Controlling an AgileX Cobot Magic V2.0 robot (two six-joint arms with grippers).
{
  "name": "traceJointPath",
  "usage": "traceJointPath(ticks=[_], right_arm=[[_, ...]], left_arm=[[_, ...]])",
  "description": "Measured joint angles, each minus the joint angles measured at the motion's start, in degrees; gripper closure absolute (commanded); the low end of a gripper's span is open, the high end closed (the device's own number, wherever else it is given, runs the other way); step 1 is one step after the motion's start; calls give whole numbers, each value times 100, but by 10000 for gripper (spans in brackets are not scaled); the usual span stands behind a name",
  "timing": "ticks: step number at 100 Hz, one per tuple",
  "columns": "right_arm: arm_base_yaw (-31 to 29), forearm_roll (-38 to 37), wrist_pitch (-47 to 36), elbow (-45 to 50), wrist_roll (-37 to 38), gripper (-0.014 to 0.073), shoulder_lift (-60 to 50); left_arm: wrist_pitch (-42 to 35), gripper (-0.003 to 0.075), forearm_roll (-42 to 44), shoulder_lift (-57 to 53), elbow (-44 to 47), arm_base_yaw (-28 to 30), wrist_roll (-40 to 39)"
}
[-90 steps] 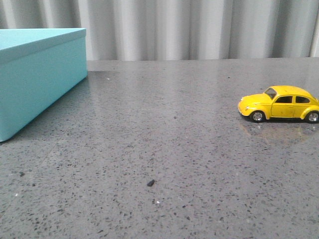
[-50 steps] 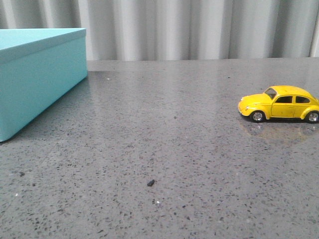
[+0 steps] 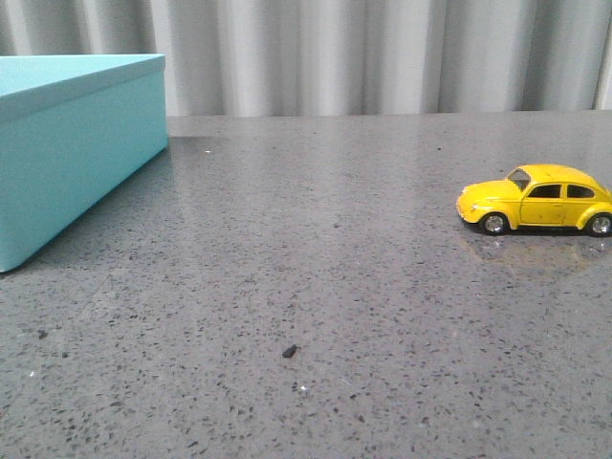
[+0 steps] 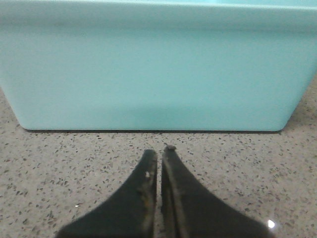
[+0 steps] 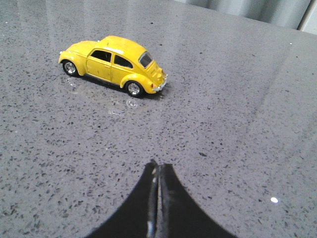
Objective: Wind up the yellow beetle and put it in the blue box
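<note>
The yellow beetle [image 3: 535,198] stands on its wheels at the right of the grey table, nose to the left. It also shows in the right wrist view [image 5: 113,64], some way ahead of my right gripper [image 5: 159,166], which is shut and empty. The blue box [image 3: 72,143] stands at the far left of the table. In the left wrist view its turquoise side wall [image 4: 153,69] fills the upper half of the picture, just ahead of my left gripper [image 4: 159,151], which is shut and empty. Neither arm shows in the front view.
The speckled grey tabletop [image 3: 316,287] runs back to a pale pleated curtain [image 3: 382,53]. A small dark speck [image 3: 289,351] lies near the front middle of the table.
</note>
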Motion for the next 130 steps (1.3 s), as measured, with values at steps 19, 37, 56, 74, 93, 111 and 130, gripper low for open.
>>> traceJointPath(ticks=[19,37,56,74,93,111,130], right_arm=[[0,0,-11,0,10,635,0],[0,0,-153,0,10,635,0],[0,0,-666,0,10,635,0],[0,14,-1115,0,10,635,0],[0,56,-1628,0,10,635,0],[0,124,-1664,0,10,635,0],[0,1051,-1540,0,-1,635,0]], left_arm=[[0,741,15,0,0,0,0],[0,741,24,0,0,0,0],[-51,741,24,0,0,0,0],[-85,741,24,0,0,0,0],[-239,741,-620,0,0,0,0],[-533,741,-1199,0,0,0,0],[-1237,741,-2431,0,0,0,0]])
